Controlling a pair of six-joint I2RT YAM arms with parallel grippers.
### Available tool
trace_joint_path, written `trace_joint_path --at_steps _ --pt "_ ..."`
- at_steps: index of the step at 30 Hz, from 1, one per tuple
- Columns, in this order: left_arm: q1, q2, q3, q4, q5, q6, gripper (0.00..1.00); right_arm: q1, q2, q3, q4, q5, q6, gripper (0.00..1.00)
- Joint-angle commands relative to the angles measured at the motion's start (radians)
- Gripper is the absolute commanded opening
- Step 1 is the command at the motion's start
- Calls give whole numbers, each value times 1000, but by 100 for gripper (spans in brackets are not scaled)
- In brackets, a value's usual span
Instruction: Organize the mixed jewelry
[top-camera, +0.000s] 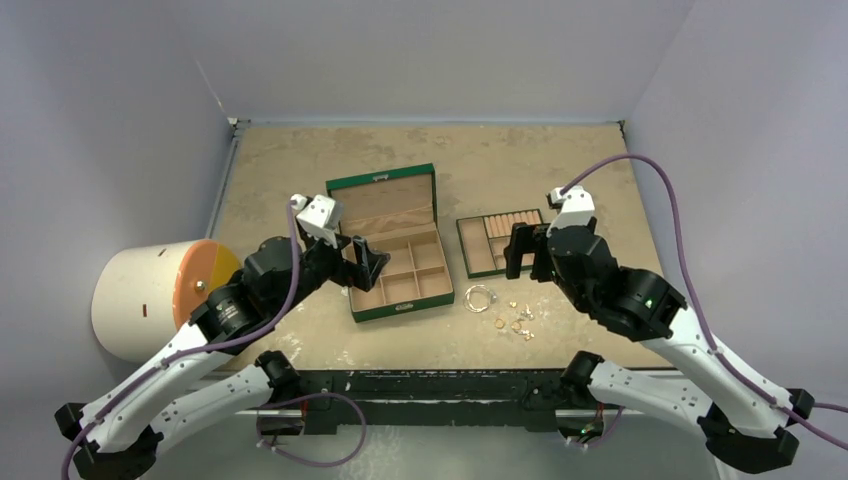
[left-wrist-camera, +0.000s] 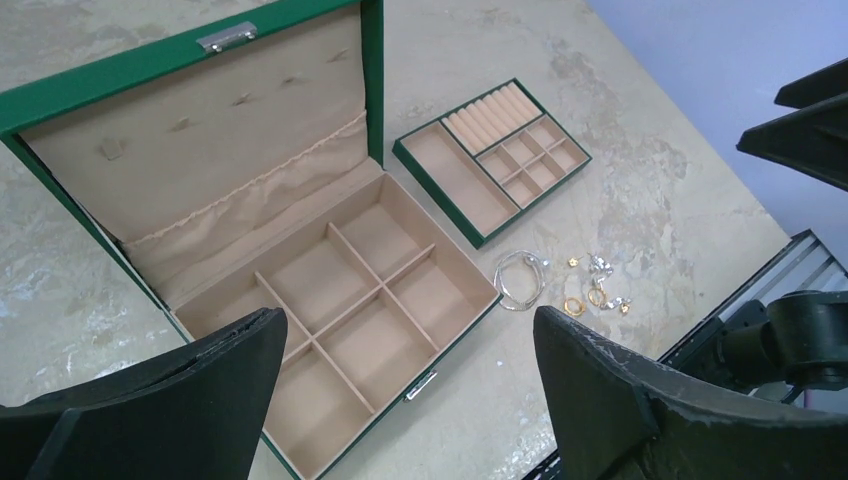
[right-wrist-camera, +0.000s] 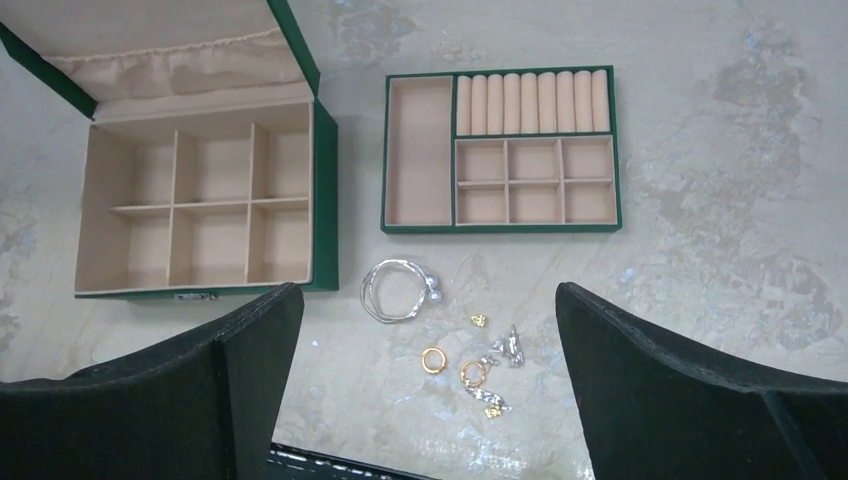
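Note:
The mixed jewelry (top-camera: 510, 315) lies loose on the table in front of the tray. It is a larger silvery loop (right-wrist-camera: 398, 290), two gold rings (right-wrist-camera: 433, 360), small silver pieces (right-wrist-camera: 510, 345) and tiny gold bits. The loop also shows in the left wrist view (left-wrist-camera: 520, 277). My left gripper (left-wrist-camera: 408, 318) is open and empty above the front of the open green box (top-camera: 383, 200). My right gripper (right-wrist-camera: 428, 290) is open and empty, hovering behind the jewelry. In the top view it (top-camera: 525, 250) is over the tray (top-camera: 463, 250).
The green box (right-wrist-camera: 325, 190) has six empty tan compartments and its lid stands up. The separate green tray (right-wrist-camera: 500, 229) has ring rolls, one long slot and six small cells, all empty. A white cylinder with an orange face (top-camera: 150, 295) lies at the left. A black rail (top-camera: 430, 385) marks the near edge.

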Motion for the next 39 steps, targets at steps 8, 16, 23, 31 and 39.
trace_joint_path --at_steps 8,16,23,31,39 --pt "-5 22 -10 46 36 -25 94 4 51 -34 -64 9 32 98" --pt "-5 11 -14 45 43 -24 94 3 99 -77 -102 -19 115 94" --pt "-4 -2 -18 45 52 -27 94 -2 166 -124 -86 -51 177 93" --pt "-5 4 -19 42 62 -27 94 -108 213 -226 67 -166 158 84" --pt "-4 16 -17 28 40 -19 94 -194 284 -337 264 -293 143 77"
